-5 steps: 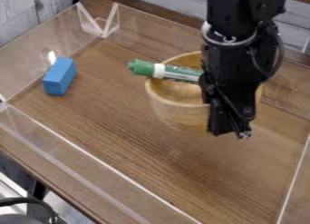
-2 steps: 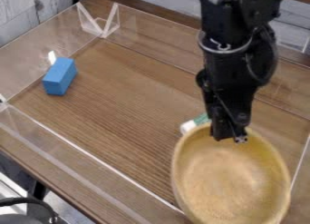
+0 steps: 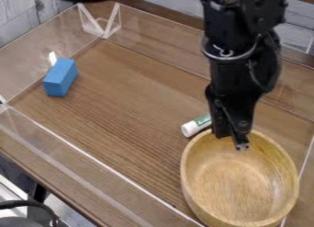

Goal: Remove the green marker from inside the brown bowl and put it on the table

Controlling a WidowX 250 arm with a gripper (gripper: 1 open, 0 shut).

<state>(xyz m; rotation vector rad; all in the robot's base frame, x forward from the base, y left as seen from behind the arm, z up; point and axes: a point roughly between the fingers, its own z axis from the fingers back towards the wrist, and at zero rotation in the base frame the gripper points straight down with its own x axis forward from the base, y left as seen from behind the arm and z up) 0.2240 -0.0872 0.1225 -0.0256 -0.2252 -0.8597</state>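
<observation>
The brown bowl (image 3: 245, 189) sits on the table (image 3: 123, 111) at the front right, and its inside shows nothing but bare wood. The green marker (image 3: 196, 127) lies flat on the table just beyond the bowl's far left rim. Only its white barrel end with a bit of green shows; the rest is hidden behind the black arm. My gripper (image 3: 240, 140) points down over the bowl's far rim, right beside the marker. Its fingers are slightly apart.
A blue block (image 3: 59, 77) rests on the table at the left. Clear acrylic walls (image 3: 50, 153) run along the table's edges, and a clear folded stand (image 3: 101, 22) is at the back. The arm's dark body fills the upper right.
A second ago the marker lay across the bowl's rim, farther back under the arm. Now the bowl is at the front right, empty, and the marker lies on the table beside it.
</observation>
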